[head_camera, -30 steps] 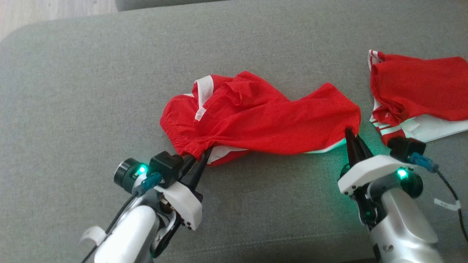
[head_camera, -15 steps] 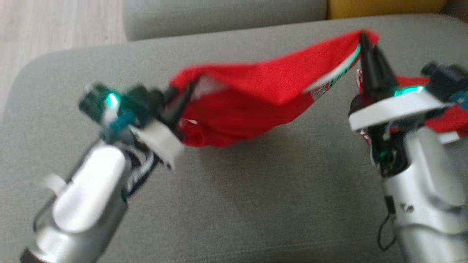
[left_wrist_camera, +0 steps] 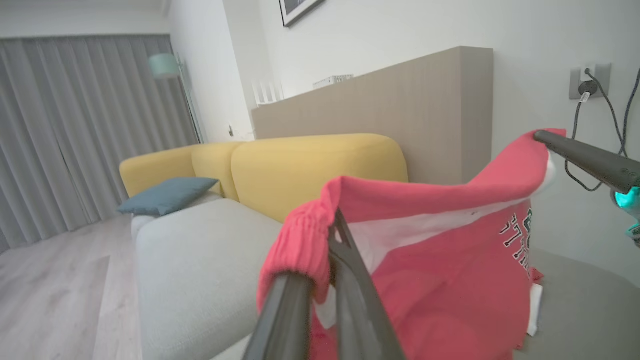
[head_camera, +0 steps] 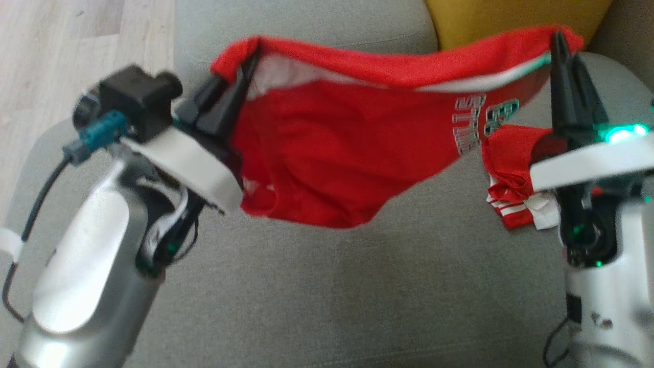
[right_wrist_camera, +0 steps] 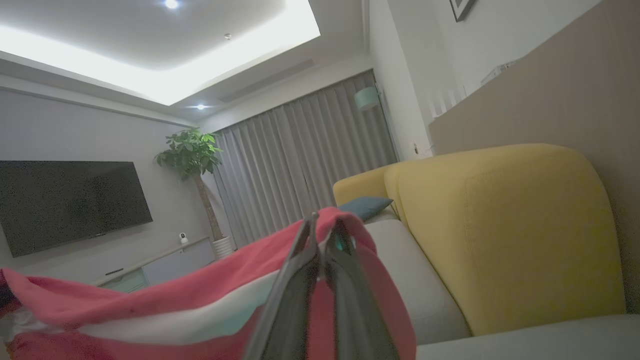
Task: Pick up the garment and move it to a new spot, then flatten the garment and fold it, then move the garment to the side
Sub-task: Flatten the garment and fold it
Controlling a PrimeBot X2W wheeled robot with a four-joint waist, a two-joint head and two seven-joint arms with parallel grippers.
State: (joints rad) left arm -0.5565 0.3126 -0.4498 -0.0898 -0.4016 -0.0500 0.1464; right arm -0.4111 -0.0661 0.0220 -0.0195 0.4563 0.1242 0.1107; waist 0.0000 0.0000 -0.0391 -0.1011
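Observation:
A red garment with white trim and printed letters hangs in the air above the grey sofa seat, stretched between both arms. My left gripper is shut on its elastic waistband corner at the upper left, the same corner of the red garment bunching over the fingers in the left wrist view. My right gripper is shut on the opposite corner at the upper right. In the right wrist view the red garment drapes to the left of my right gripper.
A second red and white garment lies folded on the seat at the right, beside my right arm. A yellow cushion stands behind the seat. Wooden floor lies to the left. The yellow sofa back and a blue pillow stand further off.
Both grippers have risen from the seat with the garment, which now hangs spread between them instead of lying crumpled. The head camera has also tilted up.

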